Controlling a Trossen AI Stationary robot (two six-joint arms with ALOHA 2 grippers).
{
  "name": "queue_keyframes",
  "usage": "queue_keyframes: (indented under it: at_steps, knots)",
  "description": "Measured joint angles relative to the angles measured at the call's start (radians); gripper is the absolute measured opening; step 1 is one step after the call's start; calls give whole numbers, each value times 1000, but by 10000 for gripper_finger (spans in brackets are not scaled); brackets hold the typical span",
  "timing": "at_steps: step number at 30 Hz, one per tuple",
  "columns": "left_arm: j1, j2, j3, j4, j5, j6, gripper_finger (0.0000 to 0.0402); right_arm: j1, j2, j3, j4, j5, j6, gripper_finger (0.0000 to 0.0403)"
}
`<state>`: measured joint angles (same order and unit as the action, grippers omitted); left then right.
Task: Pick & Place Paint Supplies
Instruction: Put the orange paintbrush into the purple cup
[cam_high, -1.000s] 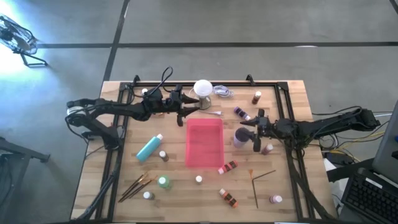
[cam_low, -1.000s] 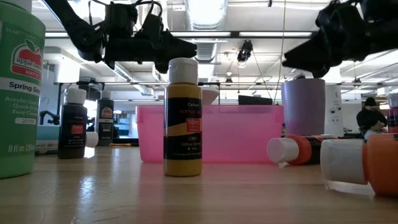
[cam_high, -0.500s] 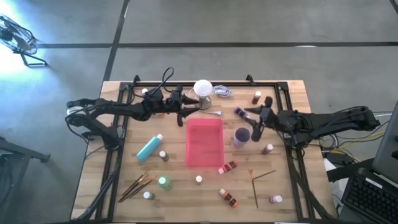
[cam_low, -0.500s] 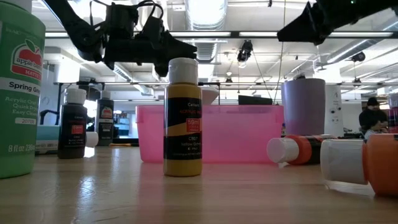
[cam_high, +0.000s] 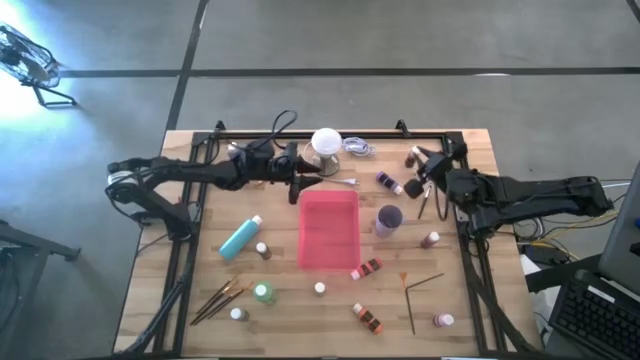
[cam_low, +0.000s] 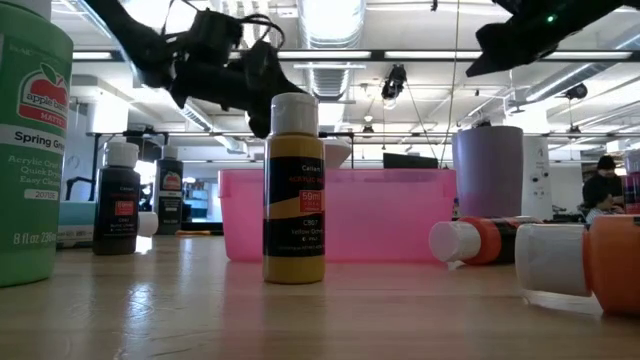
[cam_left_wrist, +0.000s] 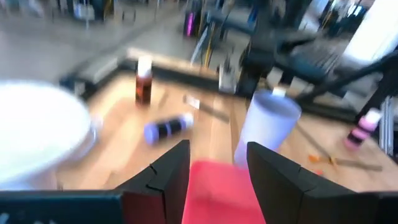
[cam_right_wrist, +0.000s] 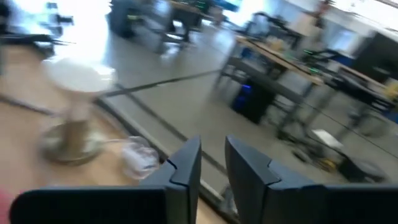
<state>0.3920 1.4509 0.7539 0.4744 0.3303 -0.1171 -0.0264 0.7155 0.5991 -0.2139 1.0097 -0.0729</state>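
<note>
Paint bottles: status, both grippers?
Left gripper open, empty, by pink tray's far edge. Right gripper nearly closed, empty, near purple bottle. Nothing picked up.

My surroundings, listed: a wooden table (cam_high: 150, 290) of pale planks, edged by a black frame (cam_high: 330, 133), standing on a grey concrete floor (cam_high: 330, 40) crossed by dark lines. A black stand (cam_high: 45, 92) sits at the far left under a bright glare. At my right edge, a keyboard (cam_high: 600, 320). Across the table I see an open workshop: ceiling strip lights (cam_low: 330, 20), exposed ducts, desks (cam_right_wrist: 292, 74) with equipment (blurred), and a seated person (cam_low: 603, 185) far off.
</note>
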Motion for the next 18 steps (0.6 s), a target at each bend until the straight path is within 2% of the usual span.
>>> queue_keyframes:
  at_steps: [10,14,18]
  knots:
    - [-16,0,261,-723,-238,78,165,-221,4,40,63,10,-11,26]
    - [-18,0,367,-939,-290,80,165,-280,6,51,99,9,-48,17]
    - [-18,0,446,-1080,-329,79,165,-298,6,44,98,6,-62,11]
